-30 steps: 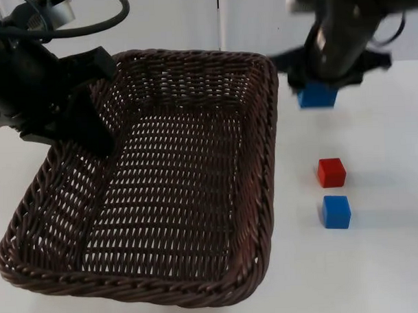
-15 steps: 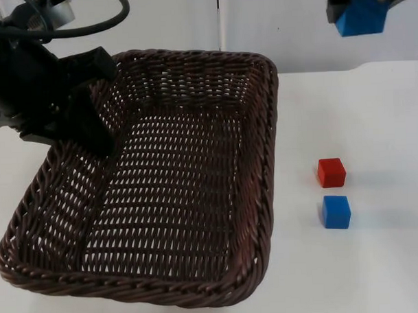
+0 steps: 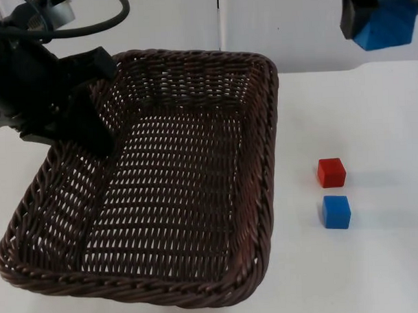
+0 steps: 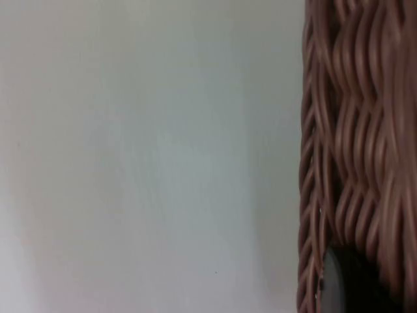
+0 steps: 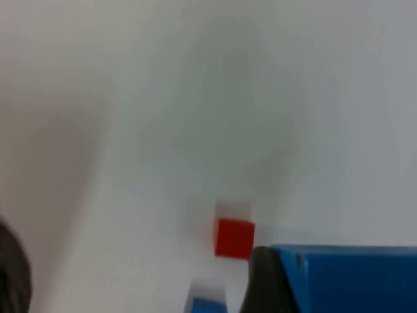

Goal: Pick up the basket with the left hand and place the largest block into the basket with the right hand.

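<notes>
Right claw (image 3: 377, 17) squeezes the big block (image 3: 386, 23) up high; the basket (image 3: 269, 195) (left claw (image 3: 91, 136) clamps its rim) sits below, leftward.

Left tool (image 3: 91, 133) clamped low — right tool (image 3: 379, 16) clamped, raised high.

You are looking at a basket (image 3: 196, 191) of dark brown woven wicker, its strands ribbed and rough with a faint sheen along the braided rim; the left wrist view is showing the same twisted weave close up. The left gripper (image 3: 91, 130) is presenting matt black, plastic-looking surfaces against that rim. The large blue block (image 3: 386, 23) in the right gripper (image 3: 369, 20) is looking smooth and matt, as are the small red block (image 3: 331, 172) and small blue block (image 3: 336, 212). The table (image 3: 377, 260) is showing a smooth, matt white surface.
</notes>
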Motion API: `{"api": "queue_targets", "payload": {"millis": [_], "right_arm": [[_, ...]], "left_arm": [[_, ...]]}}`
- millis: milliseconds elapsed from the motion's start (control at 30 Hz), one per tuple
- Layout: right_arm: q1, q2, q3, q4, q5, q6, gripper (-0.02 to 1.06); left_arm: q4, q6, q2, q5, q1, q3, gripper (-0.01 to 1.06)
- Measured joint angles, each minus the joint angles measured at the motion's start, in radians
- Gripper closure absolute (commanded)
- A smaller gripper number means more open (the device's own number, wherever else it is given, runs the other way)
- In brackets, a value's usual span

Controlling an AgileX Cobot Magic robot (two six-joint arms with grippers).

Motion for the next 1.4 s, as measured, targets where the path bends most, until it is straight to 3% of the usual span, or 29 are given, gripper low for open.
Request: {"api": "queue_targets", "payload": {"millis": [233,633,1133,1400], "right_arm": [[0.038,-0.128,0.117,0.002,-0.010,-0.004,1.05],[0.099,-0.187,0.129,0.037,0.015,-0.102,1.05],[0.363,-0.187,0.129,0.064,-0.031,-0.149,1.05],[0.407,-0.174,0.129,0.097,-0.045,-0.197,1.05]], "left_arm": [[0.000,0.000,0.000,0.000,0.000,0.000,1.05],[0.000,0.000,0.000,0.000,0.000,0.000,1.05],[0.000,0.000,0.000,0.000,0.000,0.000,1.05],[0.000,0.000,0.000,0.000,0.000,0.000,1.05]]}}
